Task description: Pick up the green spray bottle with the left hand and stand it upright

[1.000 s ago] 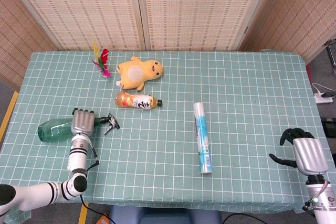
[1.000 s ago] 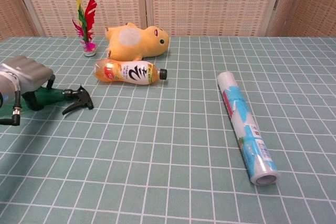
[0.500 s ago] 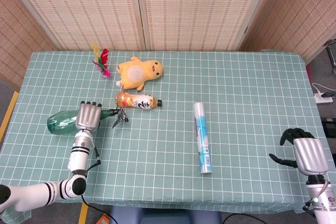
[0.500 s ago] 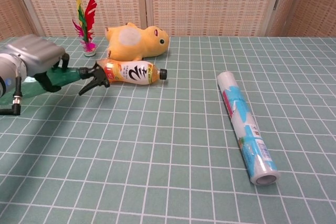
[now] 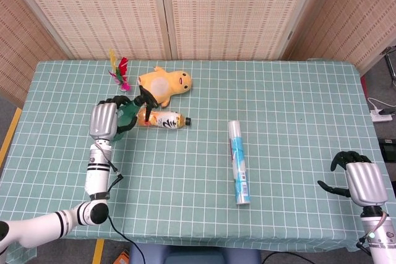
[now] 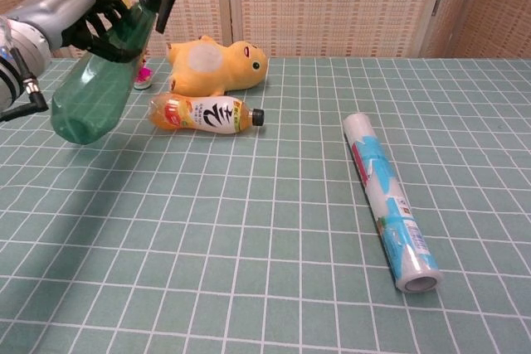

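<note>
Head view: the left hand [image 5: 104, 120] grips the green spray bottle [image 5: 129, 113], fingers wrapped round its upper part, and the bottle is up off the table [image 5: 284, 97]. Just beyond the hand's fingers, to its right, lies the orange drink bottle [image 5: 162, 119] on its side; farther off past it sits the yellow plush toy [image 5: 163, 86], with the feather shuttlecock [image 5: 119, 72] beside that. Well to the right lies a blue and white roll [image 5: 238, 162]. The right hand [image 5: 357, 178] hangs at the near right edge, holding nothing, fingers curled but apart

Chest view: the left hand [image 6: 70, 14] clasps the spray bottle [image 6: 104, 80] near its neck, bottle tilted, black nozzle up and to the right, round base down and clear of the cloth. Drink bottle [image 6: 203, 113], plush toy [image 6: 217, 64] and roll [image 6: 388, 196] all lie to the hand's right
</note>
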`<state>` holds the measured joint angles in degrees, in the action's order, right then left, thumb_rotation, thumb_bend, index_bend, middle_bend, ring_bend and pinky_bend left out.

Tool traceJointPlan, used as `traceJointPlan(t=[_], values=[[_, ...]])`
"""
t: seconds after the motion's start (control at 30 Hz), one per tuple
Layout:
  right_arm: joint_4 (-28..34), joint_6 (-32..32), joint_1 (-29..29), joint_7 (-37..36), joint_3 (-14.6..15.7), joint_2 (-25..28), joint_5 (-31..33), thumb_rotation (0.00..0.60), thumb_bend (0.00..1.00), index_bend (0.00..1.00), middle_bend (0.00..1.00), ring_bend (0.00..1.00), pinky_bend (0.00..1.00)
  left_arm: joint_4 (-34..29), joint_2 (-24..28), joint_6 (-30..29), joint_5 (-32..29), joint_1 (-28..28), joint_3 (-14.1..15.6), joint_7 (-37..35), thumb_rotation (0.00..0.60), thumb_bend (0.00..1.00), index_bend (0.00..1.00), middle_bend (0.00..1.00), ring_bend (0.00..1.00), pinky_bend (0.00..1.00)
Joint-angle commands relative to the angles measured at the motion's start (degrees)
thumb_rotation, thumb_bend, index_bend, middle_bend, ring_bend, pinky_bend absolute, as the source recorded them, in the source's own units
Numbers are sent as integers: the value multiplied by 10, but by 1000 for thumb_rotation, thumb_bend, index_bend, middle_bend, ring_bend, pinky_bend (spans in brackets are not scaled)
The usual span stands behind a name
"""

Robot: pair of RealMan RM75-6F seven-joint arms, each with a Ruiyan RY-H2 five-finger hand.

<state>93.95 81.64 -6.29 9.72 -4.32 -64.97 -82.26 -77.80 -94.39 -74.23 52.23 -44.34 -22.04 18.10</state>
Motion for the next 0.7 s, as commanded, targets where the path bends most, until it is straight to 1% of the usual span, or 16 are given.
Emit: traceJointPlan(t=[0.03, 0.17, 0.23, 0.4, 0.6, 0.7], values=[[2, -1, 0, 5, -1, -1, 4, 600, 35, 586, 407, 323, 417, 61, -37, 1, 7, 8, -57, -113, 600, 297, 492, 582, 517, 379], [3, -1, 0, 7, -2, -1, 6, 600, 47, 589, 410, 327, 417, 85, -46, 6, 3, 9, -68, -149, 600, 297, 479, 572, 506, 368], [5, -2, 0, 10, -1, -1, 8, 600, 55, 591, 413, 329, 418, 124, -57, 20, -11, 14, -90, -206, 600, 298, 470, 564, 497, 359], [10, -4, -1, 18, -1, 0, 10, 600, 62, 593, 413, 330, 417, 197, -75, 49, -9, 11, -109, -288, 600, 298, 461, 555, 483, 345], [14, -6, -1, 23, -1, 2, 13, 600, 66, 594, 413, 330, 417, 231, -81, 68, -6, 9, -128, -351, 600, 298, 448, 545, 472, 330], [18, -9, -2, 27, -1, 4, 17, 600, 68, 596, 413, 330, 417, 243, -82, 70, 2, 10, -129, -376, 600, 297, 445, 543, 469, 326]])
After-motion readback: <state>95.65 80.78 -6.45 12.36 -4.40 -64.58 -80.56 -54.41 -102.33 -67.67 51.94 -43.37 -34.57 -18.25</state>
